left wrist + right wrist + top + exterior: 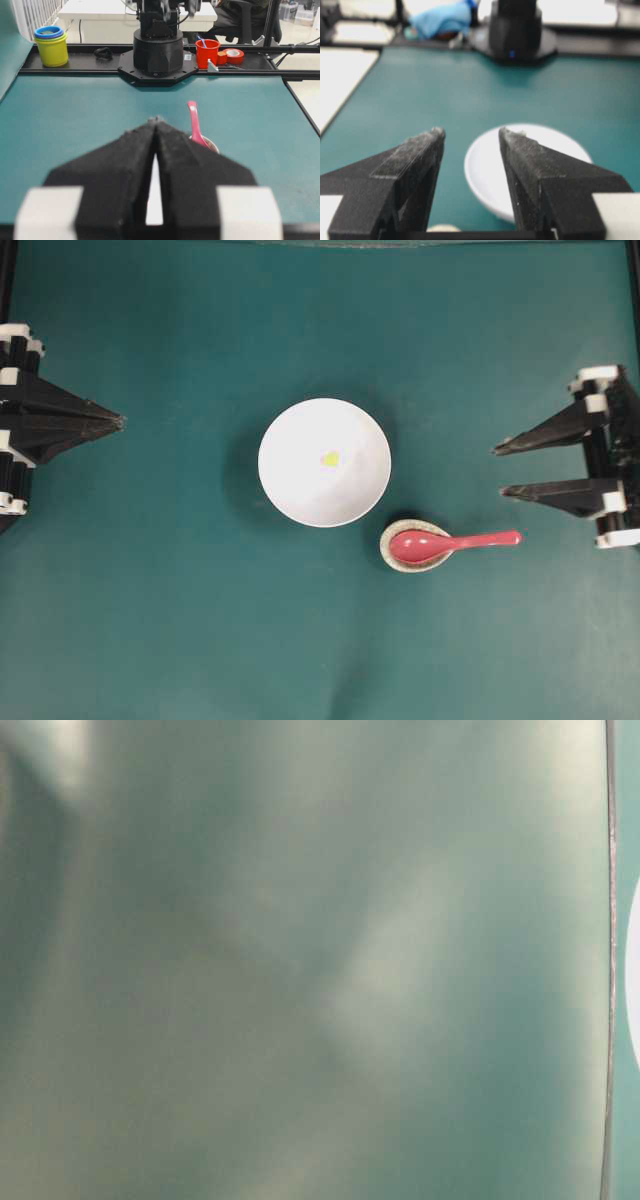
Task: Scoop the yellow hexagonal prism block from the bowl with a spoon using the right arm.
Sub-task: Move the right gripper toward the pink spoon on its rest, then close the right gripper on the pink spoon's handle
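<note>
Task at start, nothing gripped. Black right gripper (498, 472) spread wide, empty, well apart from pink-red soup spoon (450, 543) on speckled beige rest (392, 550). Tiny yellow hexagonal block (330, 458) inside round white bowl (290, 440). Black left gripper (118, 422) closed, empty. Remaining: grasp spoon, scoop block.

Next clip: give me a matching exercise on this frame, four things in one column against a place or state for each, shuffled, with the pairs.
Things
1. block
2. spoon
3. left gripper
4. right gripper

Places and states
A. scoop lying in the small speckled rest, handle pointing toward the right arm
B. jaws wide apart, holding nothing
C. inside the white bowl
D. jaws closed to a point, holding nothing

Pairs: 1-C, 2-A, 3-D, 4-B
</note>
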Action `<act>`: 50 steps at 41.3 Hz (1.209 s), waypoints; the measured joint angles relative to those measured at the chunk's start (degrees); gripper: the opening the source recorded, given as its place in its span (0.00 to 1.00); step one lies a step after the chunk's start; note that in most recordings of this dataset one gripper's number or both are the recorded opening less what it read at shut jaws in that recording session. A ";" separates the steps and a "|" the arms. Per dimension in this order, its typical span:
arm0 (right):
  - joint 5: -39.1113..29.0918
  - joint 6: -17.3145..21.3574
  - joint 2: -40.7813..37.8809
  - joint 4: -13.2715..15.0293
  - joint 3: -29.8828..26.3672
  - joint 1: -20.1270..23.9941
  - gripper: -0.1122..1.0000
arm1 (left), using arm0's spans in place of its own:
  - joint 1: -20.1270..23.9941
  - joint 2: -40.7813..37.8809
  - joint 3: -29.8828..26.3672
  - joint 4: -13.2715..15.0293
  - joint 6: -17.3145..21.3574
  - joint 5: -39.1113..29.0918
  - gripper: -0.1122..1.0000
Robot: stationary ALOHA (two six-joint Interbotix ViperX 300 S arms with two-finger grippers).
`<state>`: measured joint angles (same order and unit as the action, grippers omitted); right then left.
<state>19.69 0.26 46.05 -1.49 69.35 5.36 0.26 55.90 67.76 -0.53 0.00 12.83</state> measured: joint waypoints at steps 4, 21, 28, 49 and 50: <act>4.39 0.18 -3.25 -0.97 1.85 0.70 0.59 | -0.09 0.00 0.00 -0.09 0.00 0.00 0.10; 30.23 0.97 -22.76 -10.20 8.88 8.35 0.59 | 0.00 -0.09 0.00 -0.26 0.62 0.00 0.10; 39.46 0.97 -32.70 -15.12 9.40 12.48 0.59 | 0.00 -0.09 0.00 -0.35 0.62 0.00 0.10; 48.43 2.02 -48.52 -21.36 9.93 20.65 0.59 | 0.09 -0.26 0.00 -0.44 0.70 0.00 0.10; 48.43 2.11 -48.87 -21.45 9.93 20.65 0.59 | 0.09 -0.26 0.00 -0.35 0.70 0.00 0.10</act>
<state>68.12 2.37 -2.81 -22.94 79.28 26.02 0.35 55.63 67.76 -0.88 0.70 12.83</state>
